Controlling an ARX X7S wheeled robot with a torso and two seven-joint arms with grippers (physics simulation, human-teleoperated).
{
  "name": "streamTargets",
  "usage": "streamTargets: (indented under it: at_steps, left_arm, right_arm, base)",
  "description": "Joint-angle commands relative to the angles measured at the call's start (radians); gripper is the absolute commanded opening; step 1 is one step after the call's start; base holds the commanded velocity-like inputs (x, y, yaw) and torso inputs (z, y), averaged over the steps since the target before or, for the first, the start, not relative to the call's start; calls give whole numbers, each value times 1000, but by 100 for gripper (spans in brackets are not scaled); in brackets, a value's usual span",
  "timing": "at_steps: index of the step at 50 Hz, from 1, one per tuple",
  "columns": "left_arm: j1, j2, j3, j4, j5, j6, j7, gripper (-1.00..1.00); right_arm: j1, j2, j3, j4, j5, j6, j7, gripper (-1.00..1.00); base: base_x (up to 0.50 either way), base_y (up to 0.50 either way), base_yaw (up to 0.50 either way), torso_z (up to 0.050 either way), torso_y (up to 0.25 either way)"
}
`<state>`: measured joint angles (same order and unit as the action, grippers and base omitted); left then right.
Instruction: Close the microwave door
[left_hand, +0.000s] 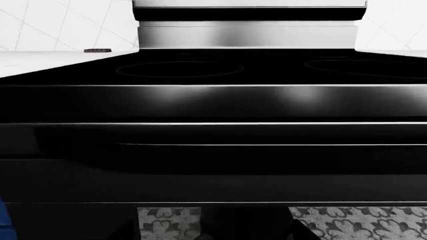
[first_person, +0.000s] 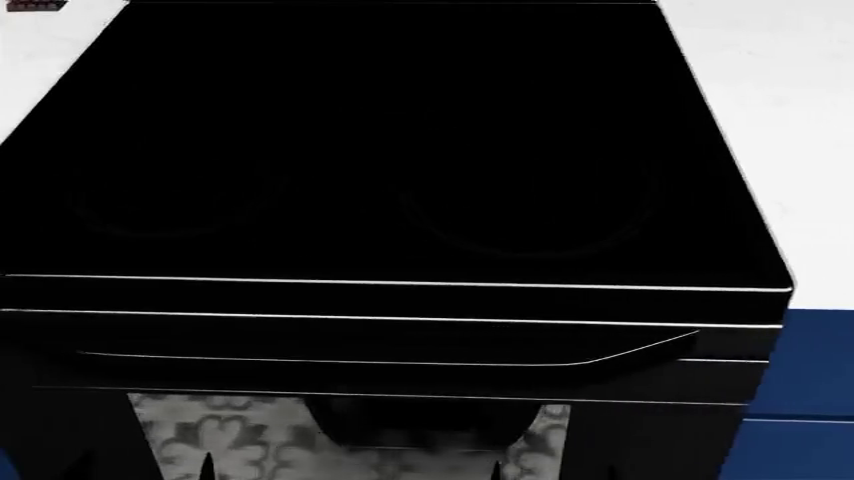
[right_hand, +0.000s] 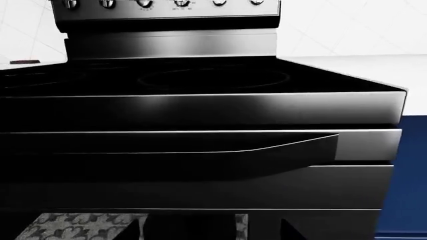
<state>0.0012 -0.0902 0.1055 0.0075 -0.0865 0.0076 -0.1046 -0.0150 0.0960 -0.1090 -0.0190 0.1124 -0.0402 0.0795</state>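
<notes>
The microwave and its door are out of view in all three frames. A black stove (first_person: 400, 150) with a glass cooktop fills the head view right in front of me. My left gripper (left_hand: 213, 236) shows only as dark fingertips (left_hand: 301, 231) at the frame's edge, spread apart with nothing between them, low in front of the oven door (left_hand: 213, 170). My right gripper (right_hand: 208, 235) shows the same way, its dark fingertips (right_hand: 288, 231) apart and empty, below the oven handle (right_hand: 200, 150).
White counter (first_person: 781, 110) flanks the stove on the right, with blue cabinet fronts (first_person: 801, 400) below it. The stove's control knobs (right_hand: 143, 4) sit on its steel back panel against a white tiled wall (left_hand: 40, 25). Patterned floor (first_person: 227, 435) shows beneath.
</notes>
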Motion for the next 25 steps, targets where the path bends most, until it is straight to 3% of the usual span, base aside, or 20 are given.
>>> streamTargets:
  at_steps: [1, 25]
  left_arm:
    - [-4, -12, 15, -3, -13, 4, -15, 100]
    - [-7, -33, 40, -6, -35, 9, -39, 100]
  right_arm:
    - [1, 15, -21, 0, 0, -3, 15, 100]
    - [3, 35, -43, 3, 21, -10, 37, 100]
  base:
    - [0, 500, 0, 0, 0]
    - [0, 500, 0, 0, 0]
